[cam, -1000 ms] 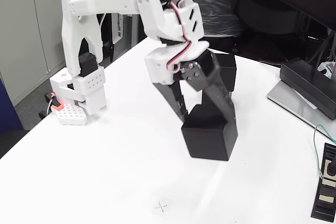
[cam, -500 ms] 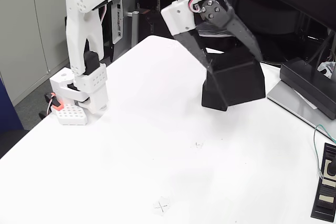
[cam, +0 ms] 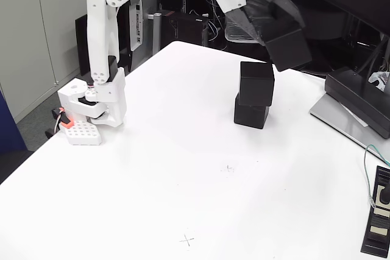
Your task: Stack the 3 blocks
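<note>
Gripper: black two-finger gripper (cam: 286,50) held high above the far side of the table, its fingers closed around a black cube, one finger running down each side of it.
Held cube: third block (cam: 287,47) is in the air, tilted, up and to the right of the stack in the fixed view, not touching it.
Stack: upper block (cam: 256,83) sits on lower block (cam: 250,114); the upper one is turned slightly and overhangs a little to the right.
Stack position: on the white table (cam: 152,181), toward its far right part, well apart from the arm's base.
Arm: white arm (cam: 102,35) rises from its base (cam: 91,111) at the table's left edge and reaches across the top of the view to the gripper.
Table marks: small pencilled cross (cam: 187,240) near the front edge, a fainter mark (cam: 229,168) between it and the stack.
Right edge: flat black device with a label (cam: 379,220) lies at the table's right edge, with a monitor stand (cam: 356,105) behind it.
</note>
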`<state>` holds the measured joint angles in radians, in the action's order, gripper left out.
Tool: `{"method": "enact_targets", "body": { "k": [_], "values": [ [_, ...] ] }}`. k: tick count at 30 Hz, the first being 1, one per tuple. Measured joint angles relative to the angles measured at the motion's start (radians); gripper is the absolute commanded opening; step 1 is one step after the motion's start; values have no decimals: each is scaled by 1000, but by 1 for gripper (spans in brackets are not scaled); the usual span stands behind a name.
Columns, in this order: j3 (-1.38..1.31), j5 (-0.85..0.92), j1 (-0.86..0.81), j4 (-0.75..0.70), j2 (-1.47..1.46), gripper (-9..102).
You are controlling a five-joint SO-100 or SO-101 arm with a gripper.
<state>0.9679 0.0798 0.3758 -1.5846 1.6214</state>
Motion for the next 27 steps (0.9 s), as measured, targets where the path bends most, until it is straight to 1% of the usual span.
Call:
{"method": "enact_targets", "body": {
  "k": [6, 12, 21, 27],
  "values": [
    [89, -26, 84, 0, 147, -1],
    [261, -32, 89, 0, 229, -1],
    [391, -44, 97, 0, 252, -1],
    [413, -51, 95, 0, 252, -1]
  ]
}}
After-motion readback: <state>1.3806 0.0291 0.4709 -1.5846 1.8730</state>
